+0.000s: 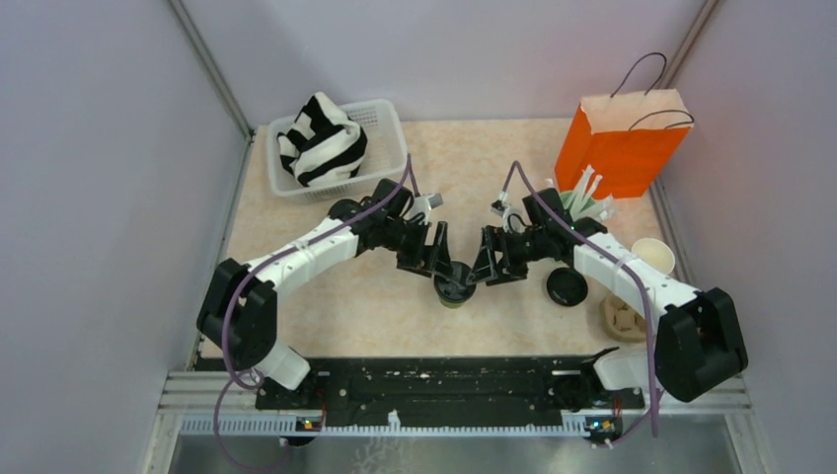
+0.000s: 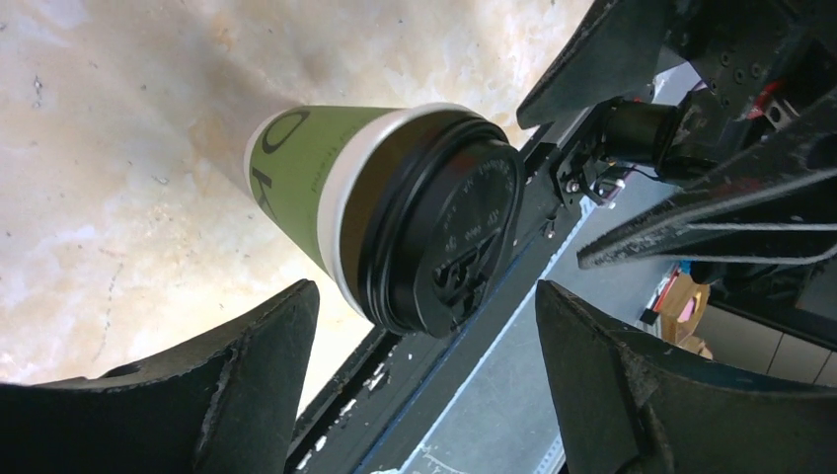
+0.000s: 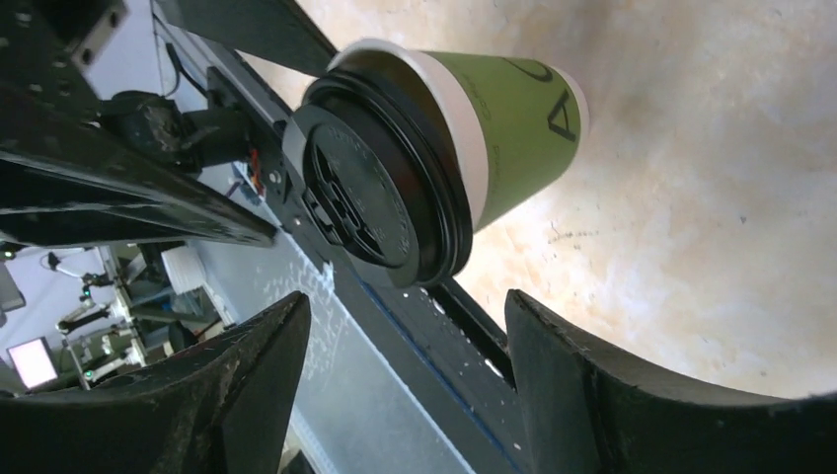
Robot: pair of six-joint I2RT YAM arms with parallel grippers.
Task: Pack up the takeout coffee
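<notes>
A dark green takeout coffee cup [image 1: 453, 289] with a black lid stands upright at the table's near middle. In the left wrist view the cup [image 2: 395, 212] lies just ahead of my fingertips, not between them. The right wrist view shows the same cup [image 3: 434, 138] just beyond that gripper's tips. My left gripper [image 1: 441, 261] [image 2: 424, 321] is open on the cup's left. On the cup's right my right gripper [image 1: 487, 267] [image 3: 407, 311] is open too. Neither holds anything. A second black lid [image 1: 567, 286] lies to the right; I cannot tell if a cup is under it.
An orange paper bag [image 1: 620, 143] stands open at the back right, with a tumbler of white straws [image 1: 588, 200] in front of it. An open cream cup [image 1: 654, 257] and a cardboard cup carrier [image 1: 622, 321] sit at the right edge. A white basket [image 1: 380, 118] with striped cloth is back left.
</notes>
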